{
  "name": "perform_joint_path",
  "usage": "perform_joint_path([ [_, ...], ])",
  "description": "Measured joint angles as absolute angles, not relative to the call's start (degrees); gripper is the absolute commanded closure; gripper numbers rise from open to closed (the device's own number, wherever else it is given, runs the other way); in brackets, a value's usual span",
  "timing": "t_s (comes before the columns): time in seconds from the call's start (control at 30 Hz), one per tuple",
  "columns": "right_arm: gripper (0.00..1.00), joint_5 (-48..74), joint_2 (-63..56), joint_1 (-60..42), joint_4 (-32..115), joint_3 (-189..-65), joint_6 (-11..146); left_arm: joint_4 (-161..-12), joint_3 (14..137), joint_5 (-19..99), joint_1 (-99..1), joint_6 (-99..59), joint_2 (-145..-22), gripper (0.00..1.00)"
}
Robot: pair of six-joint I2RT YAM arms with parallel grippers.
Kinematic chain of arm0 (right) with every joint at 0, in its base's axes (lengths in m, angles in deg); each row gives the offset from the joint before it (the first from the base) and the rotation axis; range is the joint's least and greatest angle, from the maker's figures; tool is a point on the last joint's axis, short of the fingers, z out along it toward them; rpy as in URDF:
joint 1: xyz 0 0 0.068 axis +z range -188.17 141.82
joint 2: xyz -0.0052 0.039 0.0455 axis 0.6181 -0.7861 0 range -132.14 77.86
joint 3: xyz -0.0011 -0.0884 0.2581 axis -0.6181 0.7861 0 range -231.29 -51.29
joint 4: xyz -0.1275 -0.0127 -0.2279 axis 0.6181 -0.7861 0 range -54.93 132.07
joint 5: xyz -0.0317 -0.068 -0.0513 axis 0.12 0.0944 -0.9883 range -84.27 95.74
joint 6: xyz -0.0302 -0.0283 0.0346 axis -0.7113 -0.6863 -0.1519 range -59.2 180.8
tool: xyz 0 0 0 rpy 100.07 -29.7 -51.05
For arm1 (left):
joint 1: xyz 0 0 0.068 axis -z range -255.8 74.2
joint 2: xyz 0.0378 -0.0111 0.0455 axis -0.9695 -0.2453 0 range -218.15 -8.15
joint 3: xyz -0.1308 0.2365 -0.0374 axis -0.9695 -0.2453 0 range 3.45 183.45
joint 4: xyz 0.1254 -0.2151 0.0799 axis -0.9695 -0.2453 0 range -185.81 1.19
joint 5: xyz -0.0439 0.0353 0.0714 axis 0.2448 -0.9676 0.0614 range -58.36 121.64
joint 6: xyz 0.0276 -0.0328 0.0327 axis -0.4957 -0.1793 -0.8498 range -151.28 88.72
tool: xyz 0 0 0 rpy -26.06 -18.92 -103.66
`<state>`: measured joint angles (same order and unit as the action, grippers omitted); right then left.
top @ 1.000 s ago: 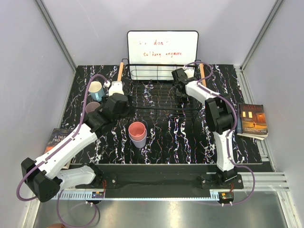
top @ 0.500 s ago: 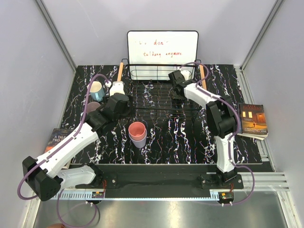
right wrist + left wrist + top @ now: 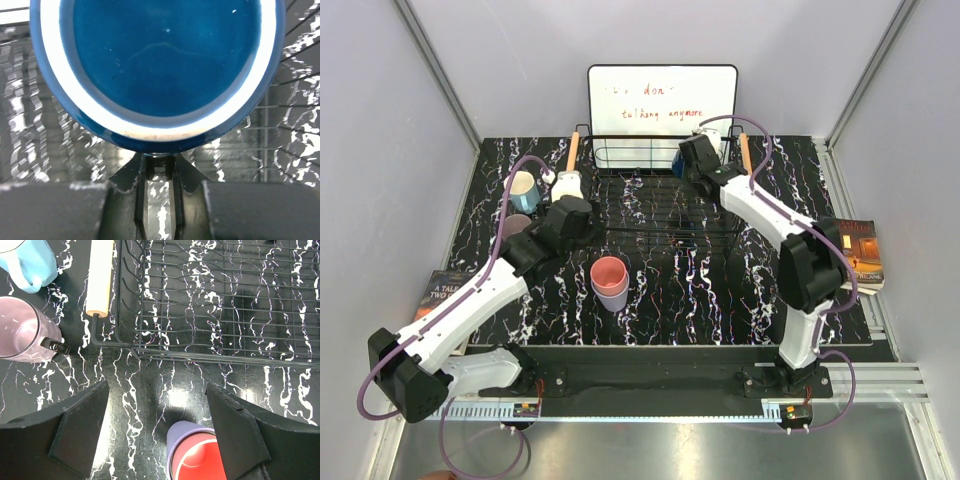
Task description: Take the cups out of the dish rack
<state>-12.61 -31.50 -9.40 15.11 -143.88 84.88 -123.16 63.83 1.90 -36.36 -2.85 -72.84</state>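
Now: right gripper (image 3: 159, 162) pinched shut on glossy round navy cup (image 3: 160, 55) just ahead; left gripper (image 3: 156, 385) spread wide, smooth salmon cup (image 3: 200, 465) on the table beyond its fingers.

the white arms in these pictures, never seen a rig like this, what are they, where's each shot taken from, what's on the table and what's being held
They are two robot arms bolted to the near edge of a black marbled table. The wide picture comes from a fixed camera above and behind them; the other two come from a camera on each wrist, looking past its own fingers. On the table stands a black wire dish rack, with a white board behind it. A light blue cup and a mauve cup stand left of the rack; a salmon pink cup sits nested in a lavender cup in front. The left gripper is open and empty. The right gripper is pinched shut on the handle of a dark navy cup.
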Motion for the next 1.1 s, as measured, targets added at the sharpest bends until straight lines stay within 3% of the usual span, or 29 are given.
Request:
perform_joint_path([
  [0.47,1.00,11.6,-11.2,-9.7,33.2,-120.6,90.9,-111.1,61.5,10.3,-38.7,-0.3,-70.5,0.15],
  [0.73,1.00,26.6,-1.2,-15.6,54.5,-103.7,103.4,-91.4,51.6,23.7,-46.1,7.1,-65.2,0.15],
  [1.1,1.00,40.8,0.1,-18.5,80.4,-92.6,120.1,-63.2,45.5,43.6,-50.2,20.4,-75.0,0.18],
])
